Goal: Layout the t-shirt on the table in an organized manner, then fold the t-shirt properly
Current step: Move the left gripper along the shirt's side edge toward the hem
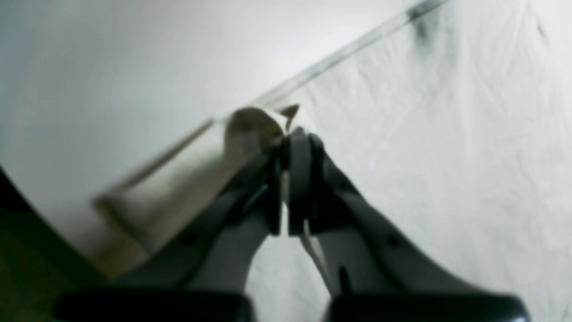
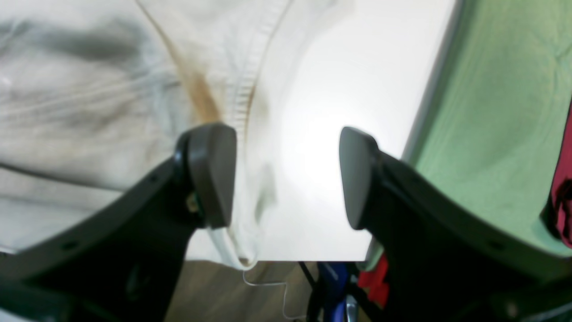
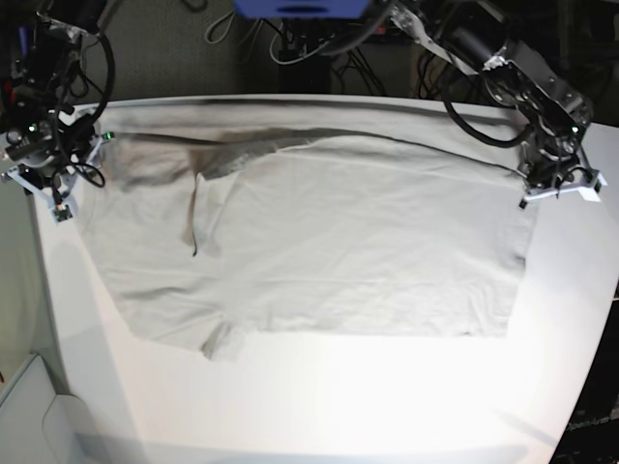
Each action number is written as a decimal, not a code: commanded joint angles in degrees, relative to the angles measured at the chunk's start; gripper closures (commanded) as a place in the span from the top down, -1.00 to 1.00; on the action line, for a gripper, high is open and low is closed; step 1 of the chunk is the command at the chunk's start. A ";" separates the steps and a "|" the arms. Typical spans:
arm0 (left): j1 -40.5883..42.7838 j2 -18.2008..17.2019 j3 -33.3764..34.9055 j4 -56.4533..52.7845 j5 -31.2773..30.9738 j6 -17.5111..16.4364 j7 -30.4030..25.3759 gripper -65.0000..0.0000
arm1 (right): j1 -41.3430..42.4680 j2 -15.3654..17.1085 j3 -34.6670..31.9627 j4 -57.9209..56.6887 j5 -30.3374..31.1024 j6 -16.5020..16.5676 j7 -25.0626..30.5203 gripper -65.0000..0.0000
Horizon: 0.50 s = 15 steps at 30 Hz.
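Note:
The pale grey-beige t-shirt (image 3: 338, 242) lies spread and wrinkled across the white table (image 3: 338, 396). At the shirt's right edge in the base view, my left gripper (image 3: 534, 193) is shut on a raised fold of the cloth. The left wrist view shows that fold (image 1: 254, 129) pinched at the tips of the left gripper (image 1: 290, 134), with the rest of the t-shirt (image 1: 424, 156) flat beside it. My right gripper (image 3: 53, 188) hovers at the shirt's left end. In the right wrist view, this right gripper (image 2: 286, 174) stands open above the t-shirt's hemmed edge (image 2: 250, 89) and bare table (image 2: 348, 80), gripping nothing.
Cables and a blue device (image 3: 300, 10) sit behind the table's far edge. Past the table's edge in the right wrist view lie a green surface (image 2: 491, 112) and a red object (image 2: 563, 188). The table's left edge (image 2: 313, 258) is just below the right gripper.

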 commanded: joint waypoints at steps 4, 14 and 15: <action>-0.61 -0.41 0.41 -0.74 -3.43 1.78 -0.70 -1.00 | 0.48 0.79 0.19 0.87 0.17 -0.45 0.64 0.15; -0.88 -0.41 0.32 0.05 -4.05 1.69 -0.70 -0.07 | 0.48 0.79 0.10 0.87 0.17 -0.45 0.81 0.15; -0.88 -0.41 0.32 0.05 -4.05 1.69 -0.70 0.03 | 0.48 0.79 0.10 0.87 0.17 -0.45 0.81 0.15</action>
